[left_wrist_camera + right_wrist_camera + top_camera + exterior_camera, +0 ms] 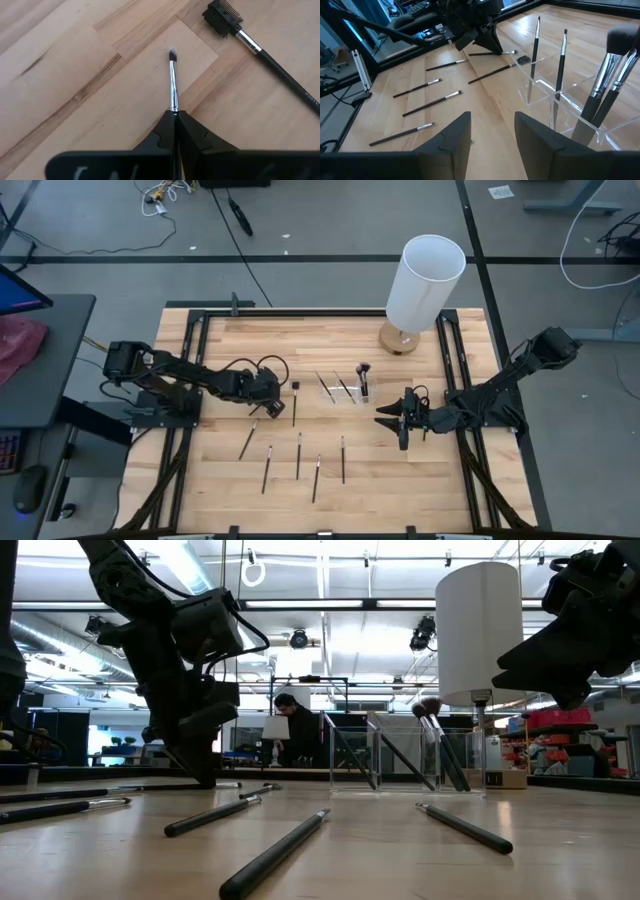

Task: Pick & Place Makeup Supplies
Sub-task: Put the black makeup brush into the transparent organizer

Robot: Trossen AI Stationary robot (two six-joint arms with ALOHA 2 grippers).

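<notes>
Your left gripper (175,117) is down on the wooden table (220,490), fingers pinched tight on a slim pale-tipped makeup brush (173,80) lying flat beside a comb-headed brush (260,47). Your right gripper (492,132) waits with fingers wide near the clear holder (555,97), which stands several brushes upright; five more brushes (298,455) lie loose on the table.

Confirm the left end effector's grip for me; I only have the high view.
Observer: The left wrist view shows the left end effector shut on a thin brush, with its silver ferrule and pale tip sticking out past the fingers.
Operator: Report the right one.
Observer: The right end effector is open and empty, facing the clear holder.
Operator: List what's in that holder.
Observer: Two slim brushes and two thick-headed brushes stand in it.
</notes>
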